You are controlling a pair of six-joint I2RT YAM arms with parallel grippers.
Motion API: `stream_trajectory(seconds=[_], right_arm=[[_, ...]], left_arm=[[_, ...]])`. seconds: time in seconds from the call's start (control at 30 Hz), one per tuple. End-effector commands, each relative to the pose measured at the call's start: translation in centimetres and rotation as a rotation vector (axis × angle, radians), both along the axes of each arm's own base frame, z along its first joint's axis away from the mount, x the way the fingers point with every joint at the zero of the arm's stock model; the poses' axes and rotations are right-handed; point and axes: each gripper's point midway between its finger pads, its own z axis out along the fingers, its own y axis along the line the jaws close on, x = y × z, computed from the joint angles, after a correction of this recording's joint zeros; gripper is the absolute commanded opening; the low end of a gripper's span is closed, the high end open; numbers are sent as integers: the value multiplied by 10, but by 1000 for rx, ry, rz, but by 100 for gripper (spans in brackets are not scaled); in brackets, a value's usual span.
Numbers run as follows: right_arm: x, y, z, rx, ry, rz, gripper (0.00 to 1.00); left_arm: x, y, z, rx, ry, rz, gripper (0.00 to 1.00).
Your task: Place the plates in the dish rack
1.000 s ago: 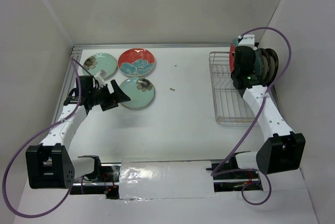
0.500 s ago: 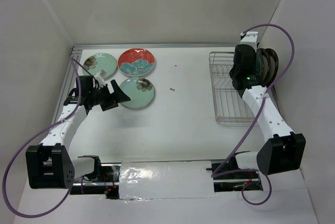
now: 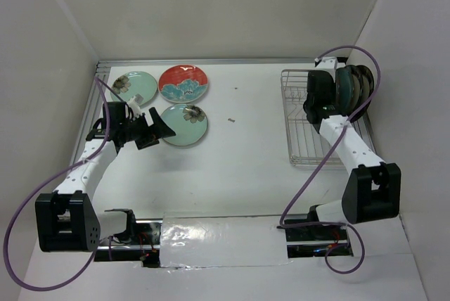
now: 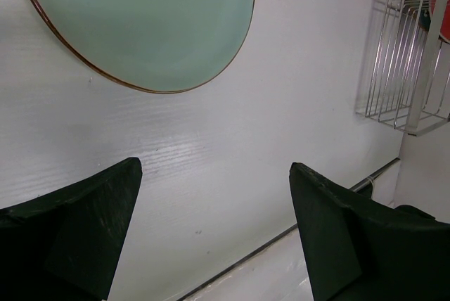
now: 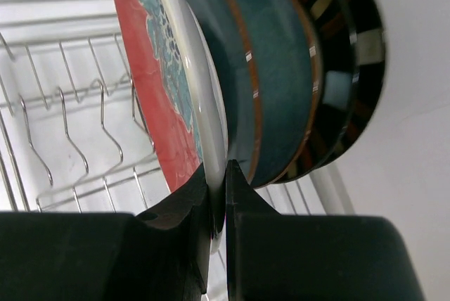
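Note:
My right gripper [image 5: 219, 178] is shut on the rim of a red plate with blue flowers [image 5: 151, 97], held on edge in the wire dish rack [image 3: 306, 129] just left of two dark teal plates [image 5: 281, 76] and a dark striped-rim plate [image 5: 358, 55]. From above, that gripper [image 3: 316, 97] sits over the rack's far end. Three plates lie flat at the far left: a mint one [image 3: 133, 88], a red one [image 3: 183, 83] and a second mint one [image 3: 184, 124]. My left gripper [image 3: 163, 131] is open and empty, just left of that second mint plate [image 4: 140, 20].
The table's left edge has a metal rail [image 3: 98, 79]. A small dark speck [image 3: 230, 119] lies mid-table. White walls close in the back and both sides. The rack's near rows of tines [image 5: 70, 125] hold nothing.
My right arm has shifted left and lowered over the rack, carrying the red plate in among the upright plates. The left arm has not moved.

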Motion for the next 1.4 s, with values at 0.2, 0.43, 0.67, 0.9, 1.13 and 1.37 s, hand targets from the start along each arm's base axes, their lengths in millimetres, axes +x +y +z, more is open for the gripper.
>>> stream_trajectory(seconds=[0.2, 0.43, 0.67, 0.9, 1.13, 1.37], right_arm=[[28, 7, 21, 113, -197, 9, 0], [35, 10, 14, 141, -172, 7, 38], [38, 10, 43, 127, -201, 16, 62], [46, 69, 112, 158, -271, 260, 68], [72, 196, 103, 467, -165, 654, 79], [97, 305, 29, 898, -14, 828, 83]], left_arm=[[4, 0, 3, 3, -34, -19, 99], [4, 0, 0, 2, -25, -19, 99], [5, 2, -1, 9, -25, -13, 99], [5, 3, 1, 16, -33, -6, 99], [7, 5, 2, 30, -33, 6, 99], [6, 11, -1, 64, -26, 28, 99]])
